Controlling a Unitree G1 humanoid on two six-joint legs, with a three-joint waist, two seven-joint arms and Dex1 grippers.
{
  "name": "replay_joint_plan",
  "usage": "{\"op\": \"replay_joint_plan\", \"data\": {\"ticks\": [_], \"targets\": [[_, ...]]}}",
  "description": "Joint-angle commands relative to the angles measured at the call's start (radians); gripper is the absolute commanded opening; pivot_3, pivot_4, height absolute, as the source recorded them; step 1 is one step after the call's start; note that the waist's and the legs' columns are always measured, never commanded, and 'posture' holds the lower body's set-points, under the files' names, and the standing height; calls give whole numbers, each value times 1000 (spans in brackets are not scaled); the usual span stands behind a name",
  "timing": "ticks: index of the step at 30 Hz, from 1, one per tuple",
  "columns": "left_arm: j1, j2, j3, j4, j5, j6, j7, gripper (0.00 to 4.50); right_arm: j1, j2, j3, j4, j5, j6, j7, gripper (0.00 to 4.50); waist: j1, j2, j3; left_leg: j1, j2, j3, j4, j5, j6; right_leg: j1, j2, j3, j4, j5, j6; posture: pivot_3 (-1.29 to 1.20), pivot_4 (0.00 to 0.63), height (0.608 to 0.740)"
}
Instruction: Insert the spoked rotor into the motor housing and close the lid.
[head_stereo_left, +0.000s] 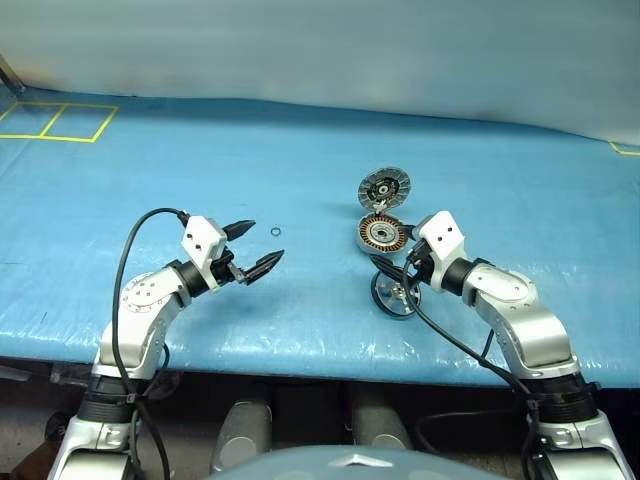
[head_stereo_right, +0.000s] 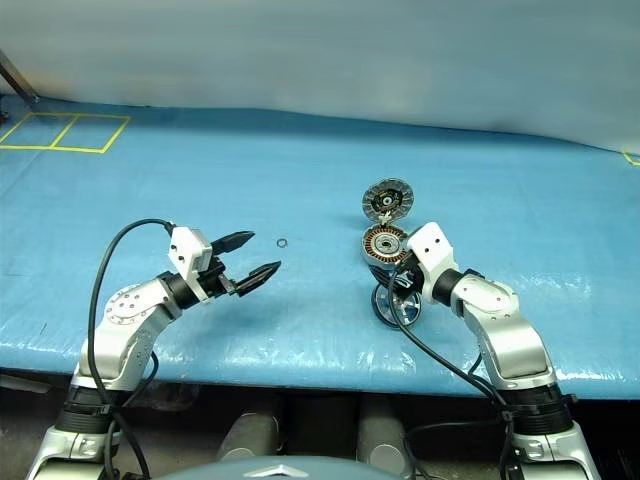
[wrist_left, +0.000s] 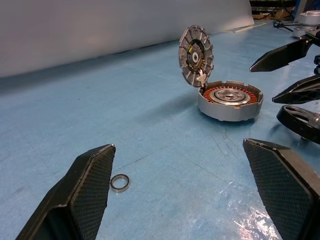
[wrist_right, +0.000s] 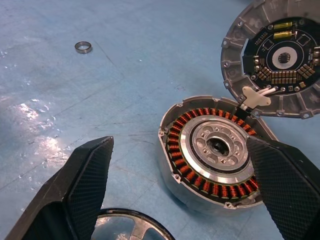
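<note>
Blue tarp-covered tabletop (head_stereo_left: 300, 180) carrying all the parts. Shallow round silver motor housing (wrist_right: 212, 150) with copper-coloured windings around a silver centre, resting flat on the right side of the tabletop. Round grey lid (wrist_right: 275, 62) with a radially striped rim and dark centre, joined at the housing's far edge, standing tilted up and open. Black-ringed spoked rotor (head_stereo_left: 395, 292) with shiny silver spokes, lying on the tabletop just on the near side of the housing, outside it, right under the right gripper.

Right gripper (wrist_right: 182, 192) hovering over the near rim of the housing, black textured fingers (wrist_right: 87, 187) spread wide and released, gripping nothing. Left gripper (head_stereo_left: 255, 248) well apart to the left, above the tabletop, fingers likewise spread and empty. Tiny thin metal ring (head_stereo_left: 276, 231) lying alone on the tabletop just beyond the left fingertips.
</note>
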Motion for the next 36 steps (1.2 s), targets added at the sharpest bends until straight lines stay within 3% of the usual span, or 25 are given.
{"op": "replay_joint_plan", "data": {"ticks": [1, 7, 14, 23, 36], "targets": [[-1, -4, -3, -25, -1, -20, -9, 4500, -25, -13, 1, -53, -21, 3, -14, 4465, -1, 0, 0, 0, 0, 0, 0, 0, 0, 0, 0, 0, 0, 0, 0, 0, 150, 740], [-7, -18, -13, -16, 2, -19, -3, 4500, -51, -78, 19, -81, -37, 28, 37, 4465, 0, 0, 0, 0, 0, 0, 0, 0, 0, 0, 0, 0, 0, 0, 0, 0, 150, 740], [-22, -30, -29, 11, 15, -29, -3, 4500, -237, -194, 197, -23, -147, 13, 184, 4465, -6, 0, 0, 0, 0, 0, 0, 0, 0, 0, 0, 0, 0, 0, 0, 0, 150, 740], [-46, -76, -55, 54, 33, -56, -2, 4500, -555, -150, 460, 281, -348, 51, 325, 4465, -4, 0, 0, -1, 0, 0, 0, 0, 0, -1, 0, 0, 0, 0, 0, 0, 150, 740], [-8, -73, -39, 40, 36, -70, 7, 4500, -598, -148, 497, 357, -465, 34, 406, 4465, -6, 0, 0, -1, 0, 0, -1, 0, 0, -2, 0, 0, 0, 0, 0, 0, 150, 740]]}}
